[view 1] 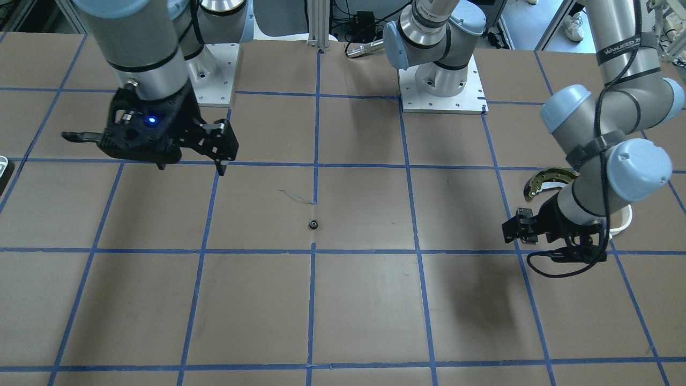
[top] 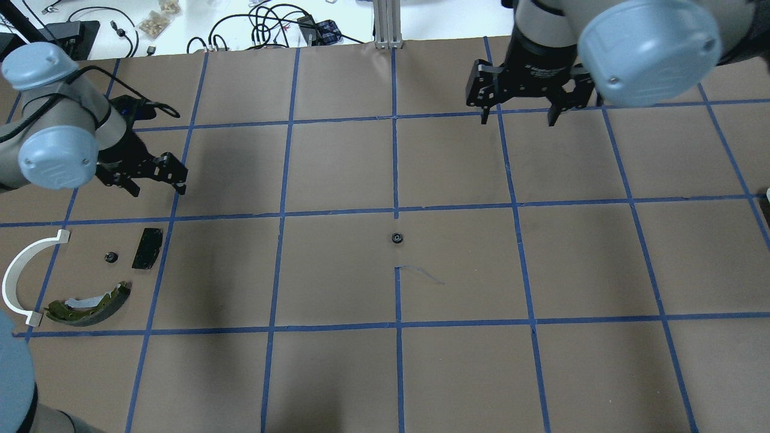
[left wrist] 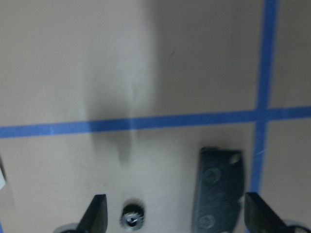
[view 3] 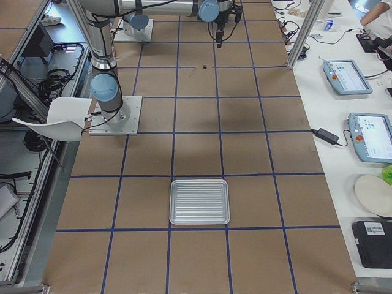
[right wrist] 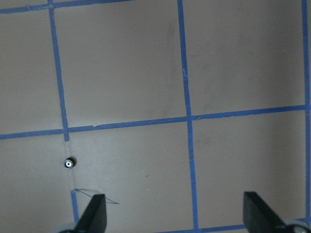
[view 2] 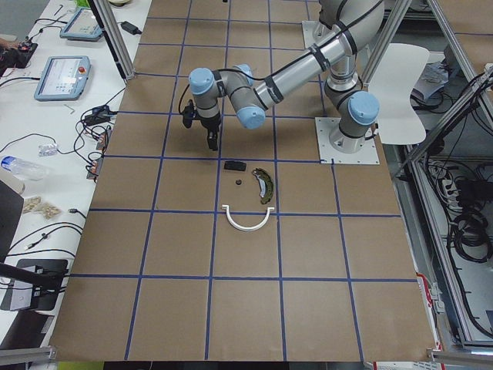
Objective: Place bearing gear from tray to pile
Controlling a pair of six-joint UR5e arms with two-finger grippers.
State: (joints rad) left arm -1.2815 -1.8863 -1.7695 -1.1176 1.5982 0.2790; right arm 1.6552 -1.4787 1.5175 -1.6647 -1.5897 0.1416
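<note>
Two bearing gears lie on the brown table (top: 337, 168), and the lone gear (top: 396, 238) near its centre, on a blue tape line, is the marker for everything else. Far to the left of the lone gear sits the pile (top: 105, 297). Its white curved strip (top: 24, 273) is outermost, with the olive brake shoe (top: 66, 313) just beside the strip's near end. The pile gear (top: 110, 257) and the black pad (top: 147, 247) are the closest pieces to the lone gear (the two lie near each other but apart). The left gripper (top: 157, 186) hangs above the table, left of the lone gear and just beyond the pad. Its jaws are spread wide with nothing between them, and its wrist camera looks down on the pile gear and pad. Right of the lone gear and toward the table's far edge, the right gripper (top: 517, 119) hangs in the air, jaws likewise apart. Well to the right of the lone gear lies the tray (view 3: 199, 181), flat, its floor pale and ribbed.
</note>
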